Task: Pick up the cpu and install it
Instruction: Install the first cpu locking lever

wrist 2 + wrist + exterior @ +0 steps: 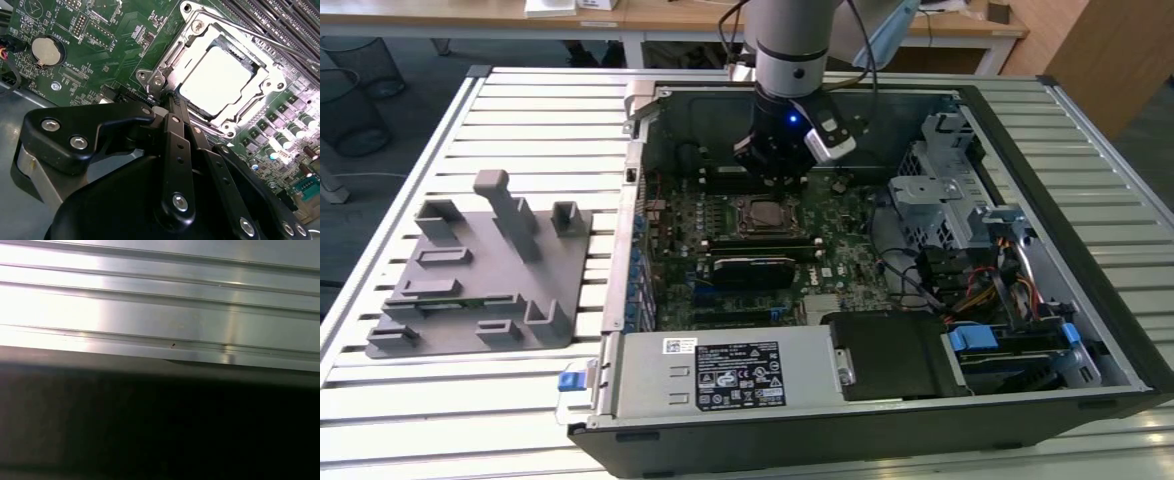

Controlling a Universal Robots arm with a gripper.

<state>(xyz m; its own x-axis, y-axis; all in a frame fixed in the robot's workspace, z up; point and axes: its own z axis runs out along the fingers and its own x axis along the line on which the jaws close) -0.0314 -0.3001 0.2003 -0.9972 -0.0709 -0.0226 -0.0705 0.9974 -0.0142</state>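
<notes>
The cpu [215, 80], a flat square chip with a silvery top, lies in the motherboard socket [165, 65] with the metal socket frame around its edges. In the exterior view the cpu [759, 213] sits mid-board inside the open computer case. My gripper [781, 183] hangs just above the board at the socket's far edge, beside the cpu and not touching it. In the second wrist view the gripper [166, 98] has its black fingers together with nothing between them, its tip at the socket's corner.
The grey plastic holder tray [480, 270] lies on the slatted metal table [520, 110] at the exterior view's left. Inside the case [1067, 260] are memory slots [280, 25], a black card [754, 268], drive cages and cables on the exterior view's right, and the power supply [720, 372].
</notes>
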